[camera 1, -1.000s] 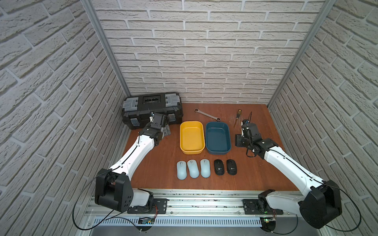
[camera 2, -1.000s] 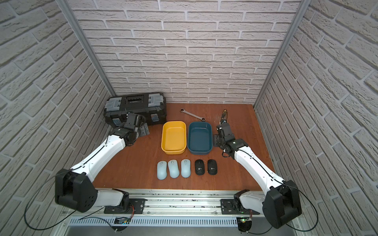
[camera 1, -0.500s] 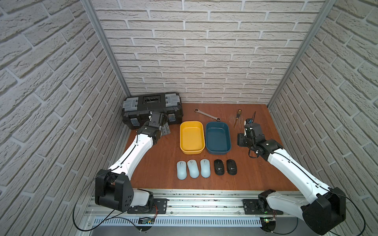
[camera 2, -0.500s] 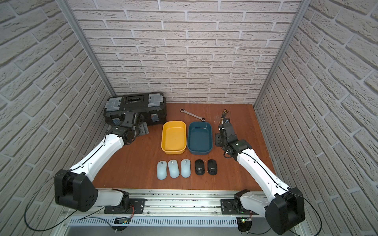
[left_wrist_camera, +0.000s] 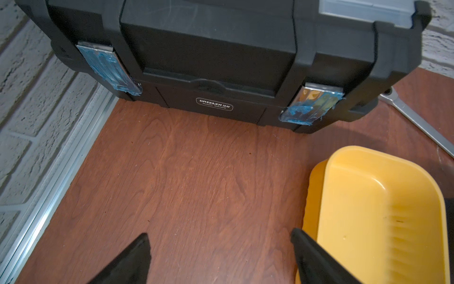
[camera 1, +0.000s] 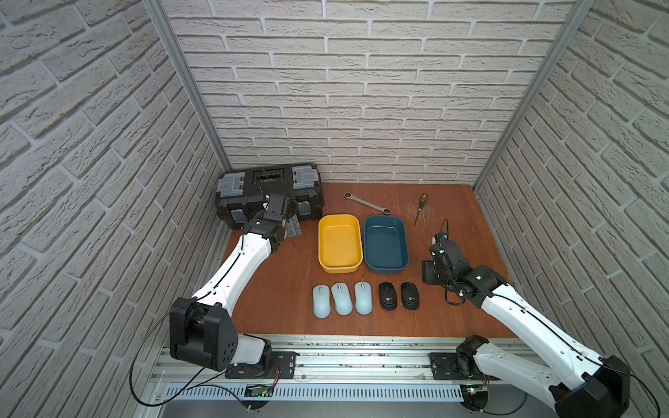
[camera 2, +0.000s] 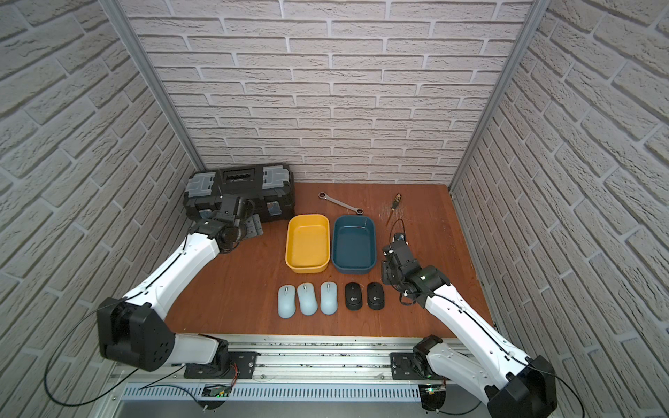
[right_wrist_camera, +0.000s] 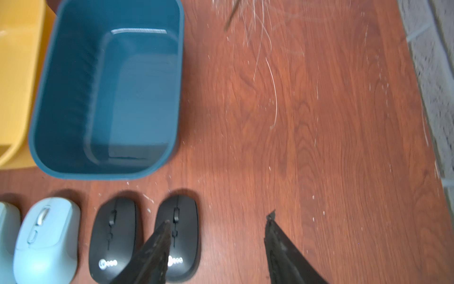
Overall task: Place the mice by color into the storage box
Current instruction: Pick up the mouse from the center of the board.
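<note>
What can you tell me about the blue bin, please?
The blue bin is a teal tub of smooth, plastic-looking material, rectangular with rounded corners and a plain rim. It stands upright and empty on the table. The yellow bin sits alongside, long side to long side; I cannot tell whether they touch. The black mice lie nearer the robot, apart from it. Nothing holds it.

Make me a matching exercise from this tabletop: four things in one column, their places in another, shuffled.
1. toolbox
2. wrench
3. black mice
4. yellow bin

A. front row, beside the pale blue mice
B. back left corner, against the wall
C. empty, next to the teal bin
D. lying behind both bins

Pairs: 1-B, 2-D, 3-A, 4-C
</note>
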